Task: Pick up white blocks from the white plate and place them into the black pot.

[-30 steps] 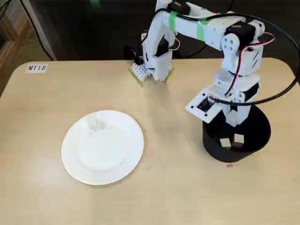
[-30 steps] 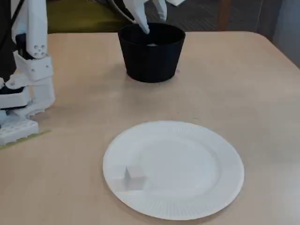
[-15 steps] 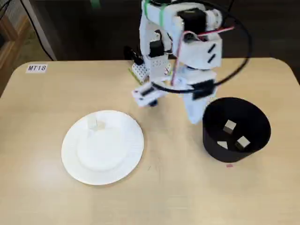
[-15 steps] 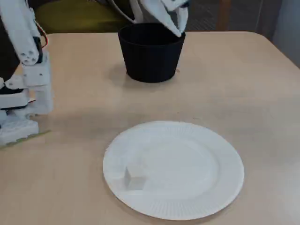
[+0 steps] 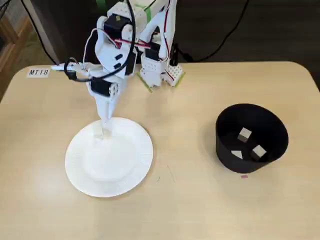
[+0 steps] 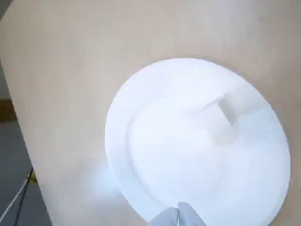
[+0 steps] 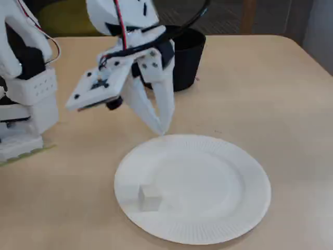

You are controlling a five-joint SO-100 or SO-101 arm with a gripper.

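The white plate (image 5: 75, 167) lies on the table left of centre; it also shows in the wrist view (image 6: 117, 141) and in the side fixed view (image 7: 208, 235). One white block (image 7: 150, 198) lies on it, blurred in the wrist view (image 6: 220, 116). My gripper (image 7: 162, 130) hangs tips-down just over the plate's rim on the arm's side, fingers together and empty, apart from the block. It also shows in a fixed view (image 5: 105, 129) and at the wrist view's bottom edge (image 6: 178, 217). The black pot (image 5: 225, 150) stands at the right with three white blocks (image 5: 245, 134) inside.
The arm's base (image 5: 157, 70) stands at the table's back edge. A label reading MT18 (image 5: 38, 72) sits at the back left. A small pink mark (image 5: 244, 176) lies in front of the pot. Bare tabletop lies between plate and pot.
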